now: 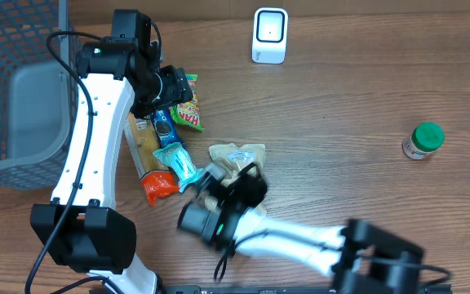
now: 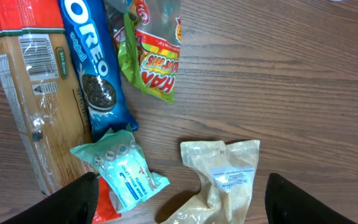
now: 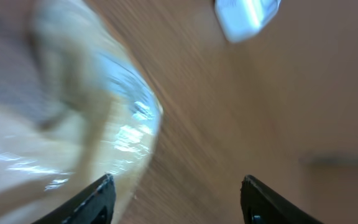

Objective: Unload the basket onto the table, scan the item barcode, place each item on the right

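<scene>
Wood-grain tabletop holds your snack pile: the beige pouch [image 1: 237, 155] lies flat just right of the teal packet [image 1: 175, 159], well apart from the white scanner [image 1: 269, 34]. Your left gripper [image 2: 179, 202] hangs above the snack pile, jaws wide, holding nothing. Your right gripper [image 3: 180, 199], blurred, shows fingers spread beside the pouch, gripping nothing.

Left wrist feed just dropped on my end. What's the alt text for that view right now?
The open left gripper hovers over a wooden table that holds a beige pouch with a white label. Beside the pouch and further up the frame lie a teal packet, a blue Oreo pack, a green-and-yellow candy bag and a long clear-wrapped package.
</scene>
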{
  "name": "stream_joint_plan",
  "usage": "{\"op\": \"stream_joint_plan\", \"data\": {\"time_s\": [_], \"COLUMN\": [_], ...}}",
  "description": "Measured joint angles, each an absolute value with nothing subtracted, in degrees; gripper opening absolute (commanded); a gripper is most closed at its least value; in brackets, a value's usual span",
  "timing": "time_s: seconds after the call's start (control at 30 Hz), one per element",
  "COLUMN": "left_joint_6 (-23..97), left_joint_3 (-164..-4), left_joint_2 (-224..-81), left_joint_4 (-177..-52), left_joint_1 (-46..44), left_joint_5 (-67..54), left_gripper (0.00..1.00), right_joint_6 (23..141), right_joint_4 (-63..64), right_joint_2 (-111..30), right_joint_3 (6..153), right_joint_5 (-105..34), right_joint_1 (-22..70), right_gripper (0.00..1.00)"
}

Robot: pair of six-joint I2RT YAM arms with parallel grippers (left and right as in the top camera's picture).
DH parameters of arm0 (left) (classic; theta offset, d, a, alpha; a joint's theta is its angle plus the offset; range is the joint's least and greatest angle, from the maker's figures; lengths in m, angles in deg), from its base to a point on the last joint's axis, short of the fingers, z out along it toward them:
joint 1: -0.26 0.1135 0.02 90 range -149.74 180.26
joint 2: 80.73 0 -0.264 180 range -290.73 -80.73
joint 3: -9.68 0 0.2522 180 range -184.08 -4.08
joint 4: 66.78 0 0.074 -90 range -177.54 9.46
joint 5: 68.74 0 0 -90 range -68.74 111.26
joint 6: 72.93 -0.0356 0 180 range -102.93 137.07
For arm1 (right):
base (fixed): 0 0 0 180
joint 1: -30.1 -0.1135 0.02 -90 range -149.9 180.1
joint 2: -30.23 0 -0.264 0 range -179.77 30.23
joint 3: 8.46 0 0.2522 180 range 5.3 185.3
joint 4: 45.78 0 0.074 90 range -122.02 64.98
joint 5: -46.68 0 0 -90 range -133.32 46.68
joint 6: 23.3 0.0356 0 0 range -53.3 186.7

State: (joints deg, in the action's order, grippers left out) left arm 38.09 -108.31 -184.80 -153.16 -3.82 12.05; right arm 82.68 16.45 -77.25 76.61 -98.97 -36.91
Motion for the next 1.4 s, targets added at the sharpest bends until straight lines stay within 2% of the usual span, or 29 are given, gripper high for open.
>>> {"op": "stream_joint_plan", "data": {"time_s": [0.17,0.3,0.4,0.53,0.8,1.03,1.27,1.4], "left_joint_6": [38.09,38.09,38.09,38.09,38.09,38.09,38.09,38.09], "left_joint_3": [-108.29,-108.29,-108.29,-108.29,-108.29,-108.29,-108.29,-108.29], "left_joint_2": [-184.8,-184.8,-184.8,-184.8,-184.8,-184.8,-184.8,-184.8], "left_joint_4": [-153.19,-153.38,-153.38,-153.38,-153.38,-153.4,-154.15,-154.21], "left_joint_1": [-3.82,-3.82,-3.82,-3.82,-3.82,-3.82,-3.82,-3.82], "left_joint_5": [12.07,12.07,12.09,12.09,12.09,12.09,12.09,12.09], "left_gripper": [0.77,0.77,0.77,0.77,0.77,0.77,0.77,0.77], "right_joint_6": [87.91,89.61,90.23,90.53,93.63,98.68,106.46,111.27], "right_joint_4": [15.47,15.1,15.64,15.73,8.23,4.23,3.51,2.77], "right_joint_2": [-68.24,-66.43,-67.78,-69.27,-69.31,-70.12,-73.34,-73.34], "right_joint_3": [78.86,79.34,77.92,74.51,66.56,63.74,63.65,62.88], "right_joint_5": [-73.42,-47.22,-30.69,-18.76,-10.74,-11.74,-14.28,-15.24], "right_joint_1": [-20.43,-5.61,1.06,2.17,-0.27,-3.12,-5.89,-6.0], "right_gripper": [0.66,0.67,0.65,0.66,0.68,0.64,0.44,0.24]}}
